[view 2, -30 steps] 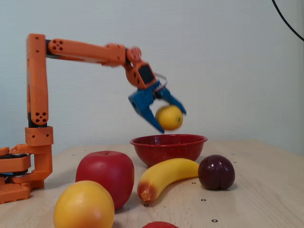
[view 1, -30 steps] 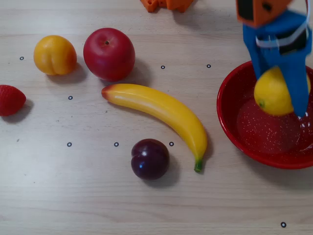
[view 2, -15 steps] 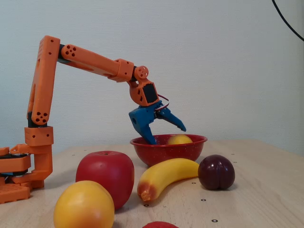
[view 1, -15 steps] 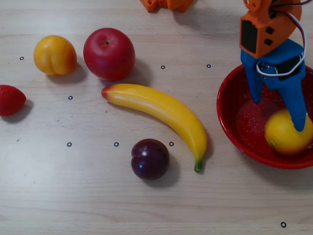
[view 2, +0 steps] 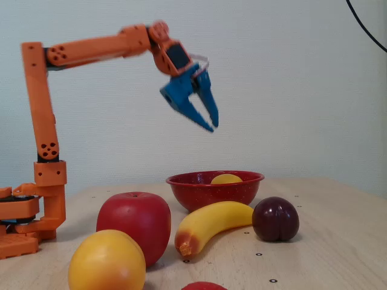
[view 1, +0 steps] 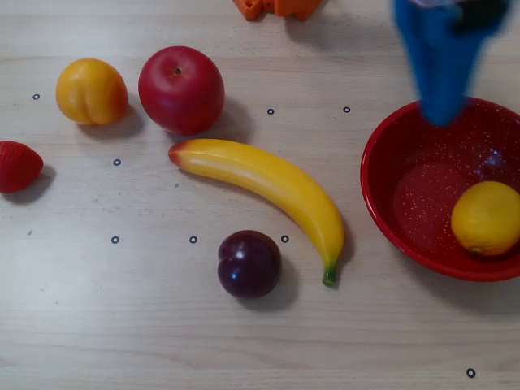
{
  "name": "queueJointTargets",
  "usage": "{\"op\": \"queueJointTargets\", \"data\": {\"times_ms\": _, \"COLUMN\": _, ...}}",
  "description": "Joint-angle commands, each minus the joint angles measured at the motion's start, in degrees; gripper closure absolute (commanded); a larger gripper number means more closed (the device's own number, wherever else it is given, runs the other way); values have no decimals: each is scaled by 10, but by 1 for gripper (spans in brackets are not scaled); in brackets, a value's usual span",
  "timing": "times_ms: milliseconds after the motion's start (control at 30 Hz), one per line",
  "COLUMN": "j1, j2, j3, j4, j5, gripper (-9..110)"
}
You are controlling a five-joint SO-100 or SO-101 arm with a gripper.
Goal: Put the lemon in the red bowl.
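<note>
The yellow lemon [view 1: 486, 218] lies inside the red speckled bowl [view 1: 388, 146], toward its front right in the overhead view. In the fixed view only the lemon's top [view 2: 227, 179] shows above the bowl's rim [view 2: 205, 192]. My blue gripper [view 2: 213, 127] hangs high above the bowl, pointing down, clear of the lemon. Its fingers meet at the tips and hold nothing. In the overhead view the gripper [view 1: 443, 114] is a blurred blue shape over the bowl's far rim.
In the overhead view a banana [view 1: 268, 183] lies left of the bowl, a dark plum [view 1: 249, 263] in front of it. A red apple [view 1: 180, 88], an orange-yellow fruit [view 1: 91, 91] and a strawberry [view 1: 16, 165] sit further left. The orange arm base [view 2: 24, 223] stands at the back.
</note>
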Motion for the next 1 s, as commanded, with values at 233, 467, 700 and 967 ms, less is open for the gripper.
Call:
{"op": "queueJointTargets", "data": {"times_ms": 233, "j1": -146, "j2": 243, "j3": 177, "j4": 4, "j5": 13, "gripper": 101}}
{"op": "queueJointTargets", "data": {"times_ms": 467, "j1": -198, "j2": 425, "j3": 408, "j4": -78, "j5": 4, "gripper": 101}}
{"op": "queueJointTargets", "data": {"times_ms": 700, "j1": -197, "j2": 613, "j3": 621, "j4": -143, "j5": -27, "gripper": 101}}
{"op": "queueJointTargets", "data": {"times_ms": 967, "j1": -205, "j2": 732, "j3": 833, "j4": -291, "j5": -30, "gripper": 101}}
